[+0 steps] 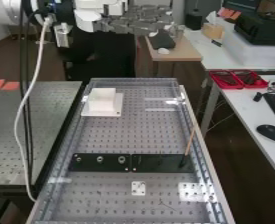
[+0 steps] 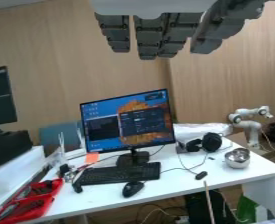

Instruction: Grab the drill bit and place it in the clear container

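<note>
In the high view the hand (image 1: pixel 137 21) is high over the bench's far end, its grey fingers straight and nothing in them. The same hand (image 2: pixel 162 32) hangs into the wrist view, fingers extended. A see-through shape with bright edges, perhaps the clear container (image 1: pixel 162 109), lies at the bench's far right. Two black plates (image 1: pixel 100 160) cross the bench; the left one has several round fittings. A thin tan stick (image 1: pixel 189 141) leans up from the right plate's end, dark at its foot. I cannot tell which small piece is the drill bit.
A white block (image 1: pixel 102 99) sits on a white base at the bench's far left. Small perforated plates (image 1: pixel 138 188) lie at the near end. Beside the bench stand a dark table (image 1: pixel 28 130) and a white desk with red trays (image 1: pixel 237 79), a monitor (image 2: pixel 129 122) and a keyboard.
</note>
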Motion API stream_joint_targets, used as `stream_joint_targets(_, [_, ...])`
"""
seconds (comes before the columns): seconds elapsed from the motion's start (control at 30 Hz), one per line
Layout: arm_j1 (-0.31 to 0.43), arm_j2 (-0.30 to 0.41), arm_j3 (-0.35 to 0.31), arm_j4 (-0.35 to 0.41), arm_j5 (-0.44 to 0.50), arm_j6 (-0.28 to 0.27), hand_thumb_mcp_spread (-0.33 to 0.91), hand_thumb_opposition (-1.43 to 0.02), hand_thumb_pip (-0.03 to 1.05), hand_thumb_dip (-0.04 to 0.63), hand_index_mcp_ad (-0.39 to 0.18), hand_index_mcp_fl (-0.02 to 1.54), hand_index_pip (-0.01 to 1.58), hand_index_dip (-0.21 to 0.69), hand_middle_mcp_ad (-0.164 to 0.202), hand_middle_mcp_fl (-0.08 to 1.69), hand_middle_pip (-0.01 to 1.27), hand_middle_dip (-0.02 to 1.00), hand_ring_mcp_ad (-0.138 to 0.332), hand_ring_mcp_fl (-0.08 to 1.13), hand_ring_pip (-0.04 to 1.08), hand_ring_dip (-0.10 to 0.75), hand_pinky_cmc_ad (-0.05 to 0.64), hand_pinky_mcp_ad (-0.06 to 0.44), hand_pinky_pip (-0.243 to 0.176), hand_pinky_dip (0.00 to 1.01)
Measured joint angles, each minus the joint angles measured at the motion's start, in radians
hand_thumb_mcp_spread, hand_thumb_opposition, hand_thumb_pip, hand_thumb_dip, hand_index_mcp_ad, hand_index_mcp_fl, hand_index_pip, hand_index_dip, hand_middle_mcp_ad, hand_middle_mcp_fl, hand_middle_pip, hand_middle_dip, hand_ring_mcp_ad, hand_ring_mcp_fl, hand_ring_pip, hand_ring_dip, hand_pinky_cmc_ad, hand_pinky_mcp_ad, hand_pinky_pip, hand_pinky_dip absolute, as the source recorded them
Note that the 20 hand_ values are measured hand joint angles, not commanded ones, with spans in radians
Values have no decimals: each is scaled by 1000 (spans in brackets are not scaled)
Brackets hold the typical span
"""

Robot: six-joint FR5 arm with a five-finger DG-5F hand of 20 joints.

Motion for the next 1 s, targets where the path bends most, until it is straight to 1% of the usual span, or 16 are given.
stream_joint_targets(0.07, [1,-6,-8,7,21,8,-7,-2,-12,3,-30,5,7,12,54,16,17,24,5,7,16,-9,61,49,-12,14])
stream_joint_targets(0.1, [1,-11,-14,14,40,14,7,-58,10,3,-23,5,7,12,56,16,17,24,7,7,16,-9,61,47,-10,21])
stream_joint_targets(0.17, [1,-21,-25,27,55,22,101,-243,136,9,7,3,3,10,52,17,37,24,2,5,26,-9,75,52,-10,51])
stream_joint_targets(0.23, [0,-44,-48,56,40,37,155,-428,173,5,40,10,23,10,61,23,93,24,9,0,49,-9,112,82,-12,115])
stream_joint_targets(0.3, [0,-56,-59,72,21,45,155,-506,168,5,59,5,24,10,66,24,108,24,23,2,77,-9,166,115,-12,161])
stream_joint_targets(0.33, [0,-64,-66,79,19,53,162,-532,175,9,61,10,37,12,66,19,108,24,12,3,70,-9,188,134,-28,169])
stream_joint_targets(0.4, [0,-78,-75,89,37,67,169,-569,208,9,58,7,37,12,70,23,124,24,31,0,91,-9,211,152,-44,194])
stream_joint_targets(0.43, [0,-87,-81,96,61,76,168,-590,227,9,79,9,47,12,89,24,126,24,56,0,87,-9,227,162,-47,199])
stream_joint_targets(0.47, [0,-90,-84,100,72,80,171,-590,234,9,94,10,54,12,98,19,126,24,58,0,87,-9,251,187,-51,215])
stream_joint_targets(0.5, [0,-99,-91,109,91,90,171,-600,234,9,101,10,54,12,110,17,126,24,73,0,87,-9,244,178,-59,216])
stream_joint_targets(0.53, [0,-110,-97,118,100,102,169,-602,234,9,110,10,54,12,119,23,131,24,79,0,91,-9,257,197,-63,232])
stream_joint_targets(0.57, [0,-120,-103,125,104,113,169,-620,234,9,110,10,54,12,119,24,134,24,87,0,91,-9,260,199,-75,243])
stream_joint_targets(0.67, [-1,-154,-119,147,116,150,175,-630,244,9,110,10,54,12,120,19,148,24,84,0,87,-9,260,197,-75,253])
stream_joint_targets(0.73, [-3,-175,-132,169,124,177,175,-648,251,9,112,7,56,16,119,17,145,24,101,19,87,-9,260,197,-75,260])
stream_joint_targets(0.83, [-5,-186,-142,189,142,193,171,-651,251,9,112,23,72,44,122,16,148,26,105,19,87,-9,260,201,-91,272])
stream_joint_targets(1.0, [-7,-205,-159,230,168,221,169,-667,293,5,110,23,70,72,124,16,148,24,110,14,103,-9,260,201,-89,276])
